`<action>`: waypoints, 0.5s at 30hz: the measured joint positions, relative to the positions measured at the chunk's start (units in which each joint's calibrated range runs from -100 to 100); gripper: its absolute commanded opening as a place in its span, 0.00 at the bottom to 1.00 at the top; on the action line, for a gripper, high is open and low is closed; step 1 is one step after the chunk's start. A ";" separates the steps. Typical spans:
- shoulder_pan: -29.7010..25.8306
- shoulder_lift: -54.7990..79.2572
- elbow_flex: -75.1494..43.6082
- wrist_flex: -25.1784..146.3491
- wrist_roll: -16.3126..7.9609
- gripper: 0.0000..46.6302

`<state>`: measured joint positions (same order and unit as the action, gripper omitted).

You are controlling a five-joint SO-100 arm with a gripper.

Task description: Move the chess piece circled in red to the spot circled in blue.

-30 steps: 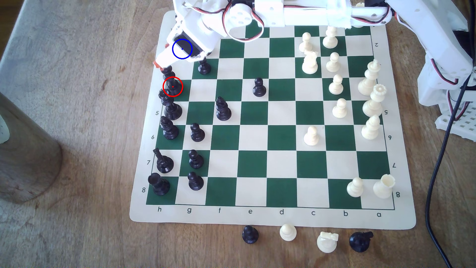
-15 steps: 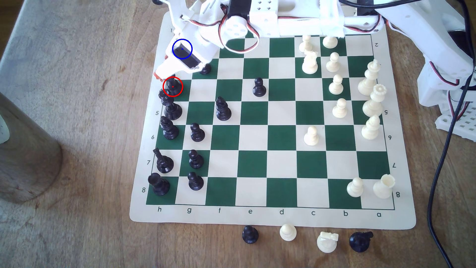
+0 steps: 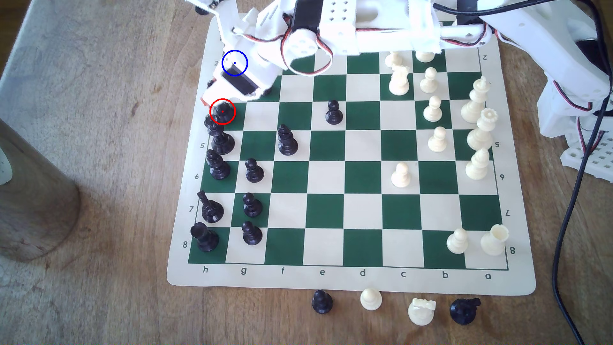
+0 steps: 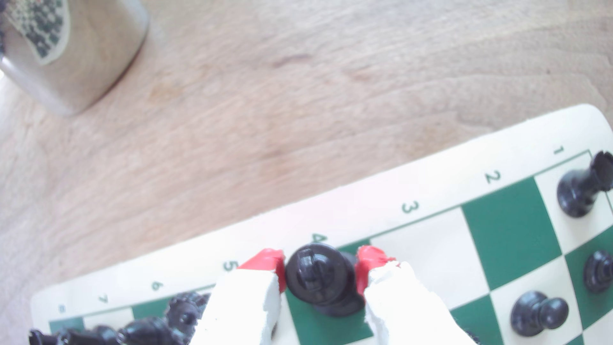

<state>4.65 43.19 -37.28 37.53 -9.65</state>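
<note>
Now, with your jaws spread either side of the chess piece circled in red (image 4: 315, 273), centre, then close gently.

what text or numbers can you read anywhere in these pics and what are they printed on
"h g f e d c b a": near border of the chess mat, exterior view.
"2 5 6 7 8": its border on the exterior view's left.
"2 5 9 7 8": opposite border, printed upside down, so "9" is 6.
"1 2 3 4 5 6 7": mat border, wrist view; the next digit is blurred.
Sticker on the metal cup: unreadable.
</note>
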 measured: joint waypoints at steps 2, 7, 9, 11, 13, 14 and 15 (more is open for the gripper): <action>0.00 0.17 0.00 0.00 0.00 0.17; 0.15 0.17 -0.18 -0.16 0.00 0.01; 0.15 0.17 -0.36 -0.32 0.00 0.01; 0.15 0.17 -0.36 -0.32 0.00 0.01; 0.15 0.17 -0.54 -0.32 0.00 0.01; 0.15 0.17 -0.72 -0.32 0.00 0.01; 0.15 0.17 -0.81 -0.32 0.00 0.01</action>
<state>4.79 43.36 -38.09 37.21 -9.65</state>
